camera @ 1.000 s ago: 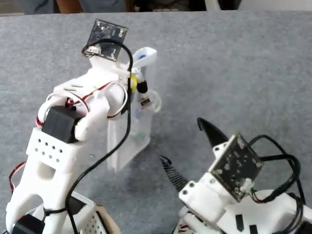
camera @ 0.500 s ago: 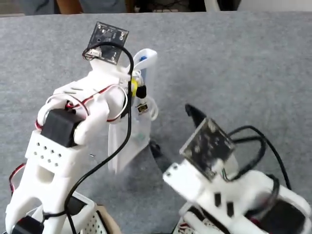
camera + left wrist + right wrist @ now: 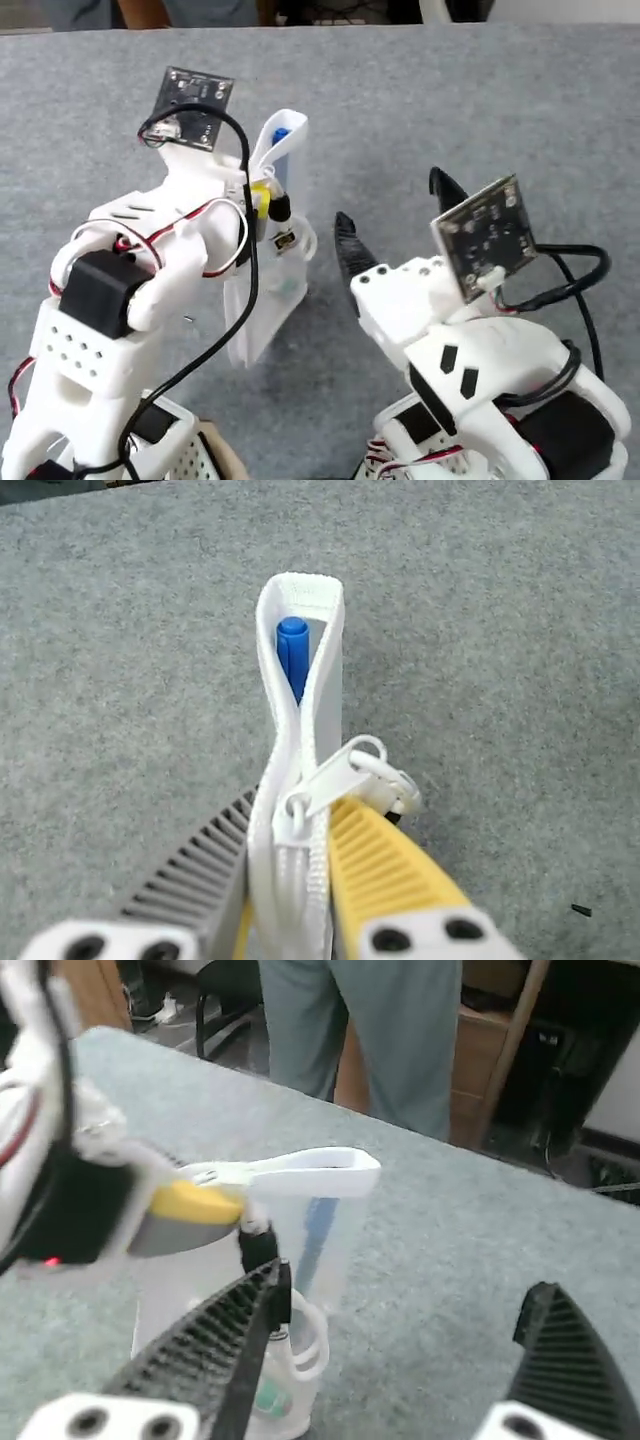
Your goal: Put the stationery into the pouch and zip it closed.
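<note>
The translucent white zip pouch (image 3: 262, 300) stands upright on the grey felt table (image 3: 500, 100), its zipper edge pinched between the left gripper's (image 3: 295, 830) yellow and grey fingers. A blue pen (image 3: 292, 648) sits inside. The right gripper (image 3: 392, 205) hangs just beside the pouch, black fingers spread wide.

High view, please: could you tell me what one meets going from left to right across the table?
Left arm → pouch → right tool, standing open.
</note>
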`<state>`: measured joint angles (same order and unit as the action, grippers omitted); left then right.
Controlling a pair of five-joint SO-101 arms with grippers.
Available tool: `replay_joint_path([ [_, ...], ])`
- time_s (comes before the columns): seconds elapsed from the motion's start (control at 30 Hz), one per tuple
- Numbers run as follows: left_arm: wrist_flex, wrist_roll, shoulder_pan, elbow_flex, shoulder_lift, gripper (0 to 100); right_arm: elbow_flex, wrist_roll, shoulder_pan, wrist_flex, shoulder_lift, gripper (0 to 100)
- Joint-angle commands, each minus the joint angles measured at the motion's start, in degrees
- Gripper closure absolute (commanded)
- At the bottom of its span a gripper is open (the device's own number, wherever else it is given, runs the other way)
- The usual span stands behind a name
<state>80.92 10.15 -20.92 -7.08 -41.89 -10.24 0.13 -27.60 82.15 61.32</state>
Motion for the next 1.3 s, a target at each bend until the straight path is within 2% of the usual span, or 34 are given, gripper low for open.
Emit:
replay_joint_path([
  [0.0,1.76,2.46,-0.66,3.56,-1.58,97,-1.36,-5.01,0.79,-2.37,-1.1,62.7],
  [0.3,2.37,2.37,-0.57,4.88,-1.49,97,-6.29,-20.75,-0.18,-6.15,-3.3,62.8],
  [0.37,2.37,2.37,-0.66,4.88,-1.49,97,-8.04,-21.71,-1.85,-6.42,-3.38,62.8],
  [0.5,2.46,2.29,-0.31,4.79,-1.49,97,-12.97,-16.26,-4.04,-6.68,-3.38,62.8],
  [0.7,3.6,1.93,-0.4,3.03,-1.41,97,-21.23,3.25,-5.8,-11.43,-3.03,62.8],
  [0.87,3.52,1.93,-0.92,-0.48,-2.11,97,-22.37,11.34,-5.98,-11.43,-2.95,62.8],
  [1.07,3.16,2.02,-0.92,0.31,-4.13,97,-22.02,12.13,-6.24,-11.96,-2.95,63.2],
  [1.2,3.43,1.93,-2.42,0.22,-7.82,97,-20.62,5.54,-7.21,-11.96,-2.86,71.5],
  [1.27,3.16,2.02,-4.7,0.22,-8.7,97,-20.35,1.76,-7.3,-12.84,-2.86,72.5],
])
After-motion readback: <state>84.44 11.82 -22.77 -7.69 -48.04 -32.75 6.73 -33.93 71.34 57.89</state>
